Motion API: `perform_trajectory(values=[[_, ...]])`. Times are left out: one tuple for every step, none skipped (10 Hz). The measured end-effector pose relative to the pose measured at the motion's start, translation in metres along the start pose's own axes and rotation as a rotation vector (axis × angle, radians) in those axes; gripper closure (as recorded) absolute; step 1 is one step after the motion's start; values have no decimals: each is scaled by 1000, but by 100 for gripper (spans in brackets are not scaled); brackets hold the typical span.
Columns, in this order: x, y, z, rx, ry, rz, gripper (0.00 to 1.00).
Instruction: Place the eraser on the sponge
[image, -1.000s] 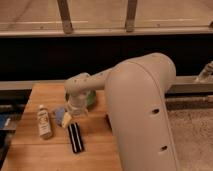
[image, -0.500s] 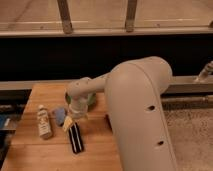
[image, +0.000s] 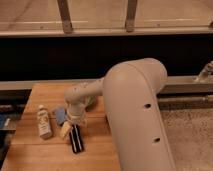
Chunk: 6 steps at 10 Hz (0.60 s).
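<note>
The eraser (image: 76, 138), a flat black block with pale stripes, lies lengthwise on the wooden table (image: 35, 95) near its front. The sponge (image: 59, 115), a small blue-grey pad, sits to the eraser's upper left, next to the white bottle. My gripper (image: 76, 121) hangs from the pale arm just above the eraser's far end, to the right of the sponge. The arm's wrist hides part of the area behind it.
A white bottle (image: 44, 121) lies at the left of the table. A yellowish finger of my gripper hangs between the sponge and the eraser. A green bowl (image: 91, 102) peeks out behind the wrist. My bulky arm (image: 135, 115) covers the table's right side.
My gripper has come down and forward from over the green bowl towards the eraser's far end. The objects on the table have not moved.
</note>
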Motion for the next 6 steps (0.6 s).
perform_trajectory(values=[[2, 1, 5, -16, 8, -1, 20], [2, 6, 10, -32, 18, -7, 20], [1, 9, 13, -41, 22, -9, 20], [1, 7, 11, -40, 19, -8, 20], [1, 4, 9, -34, 17, -7, 20], [1, 4, 8, -35, 18, -6, 24]])
